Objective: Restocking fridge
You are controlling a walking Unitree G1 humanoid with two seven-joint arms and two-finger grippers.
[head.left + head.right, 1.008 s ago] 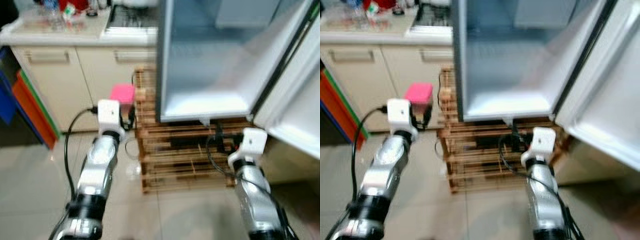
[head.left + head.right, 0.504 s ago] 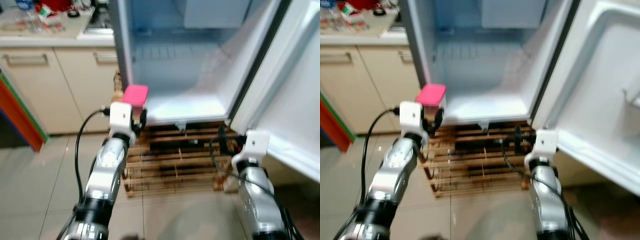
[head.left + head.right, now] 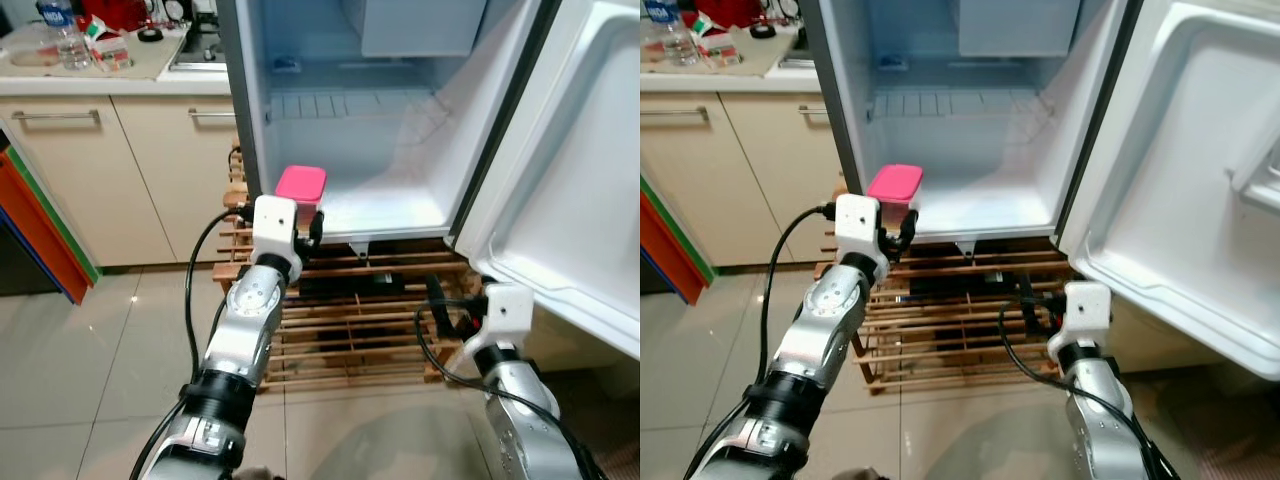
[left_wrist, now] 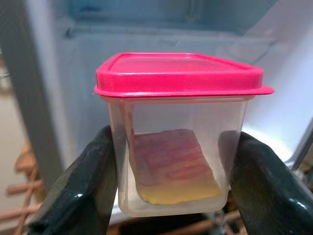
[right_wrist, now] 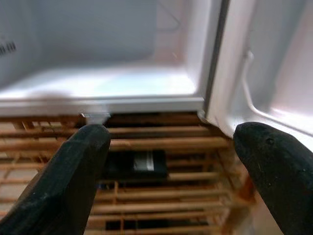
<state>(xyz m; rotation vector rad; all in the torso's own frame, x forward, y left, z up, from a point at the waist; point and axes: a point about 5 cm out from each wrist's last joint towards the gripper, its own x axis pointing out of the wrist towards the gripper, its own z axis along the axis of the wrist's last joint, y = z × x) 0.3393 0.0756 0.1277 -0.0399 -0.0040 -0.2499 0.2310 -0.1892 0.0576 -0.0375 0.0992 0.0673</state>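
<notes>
Left claw [image 4: 171, 196] is gripping a clear container [image 4: 173, 152] with a pink lid [image 4: 178, 73], one finger on each side wall, holding it upright just before the open fridge [image 3: 350, 150] at its lower front edge. Right claw [image 5: 168, 161] is hanging with fingers spread wide, holding nothing, facing the wooden rack [image 3: 350, 320] beneath the fridge, beside the open door [image 3: 1190, 200].

The tub [image 4: 176, 147] is clear, smooth plastic under a glossy pink plastic lid [image 4: 178, 73]. The left claw [image 4: 171, 191] has glossy black fingers [image 4: 80, 191]. The fridge [image 3: 390, 170] liner is smooth white plastic, the rack [image 3: 950, 320] beneath it bare slatted wood, the floor [image 3: 60, 370] glossy pale tile.
</notes>
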